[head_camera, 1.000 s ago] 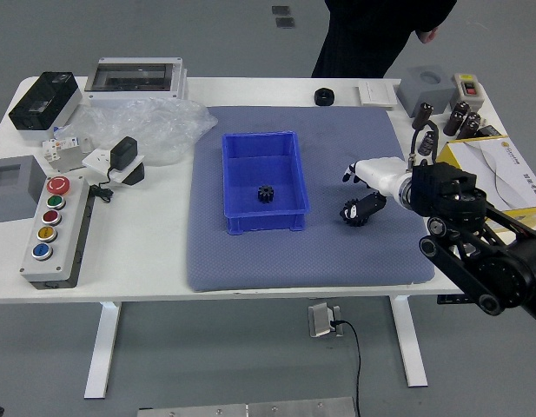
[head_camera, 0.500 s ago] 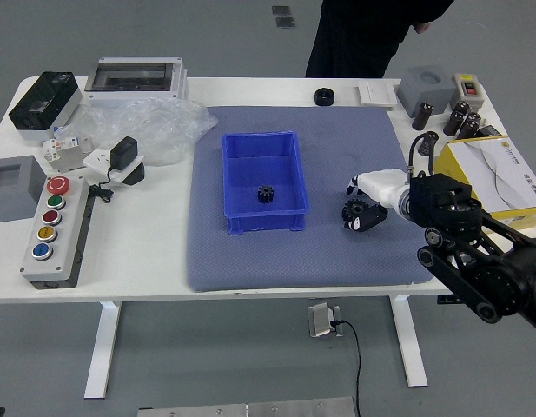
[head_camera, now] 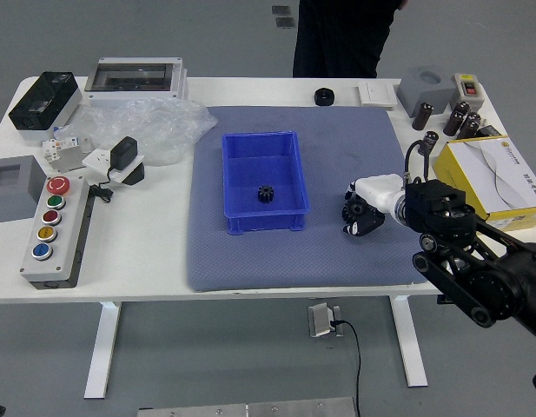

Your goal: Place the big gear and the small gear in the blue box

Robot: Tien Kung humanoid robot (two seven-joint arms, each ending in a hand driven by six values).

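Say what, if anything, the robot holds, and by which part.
The right hand is at the big gear; whether it grips it cannot be told.

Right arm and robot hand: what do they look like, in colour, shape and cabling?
The right arm is glossy black and segmented, with round joint caps, some pale-rimmed. A thin black cable arches above it near the wrist. The robot hand has a smooth white shell and black parts towards its end.
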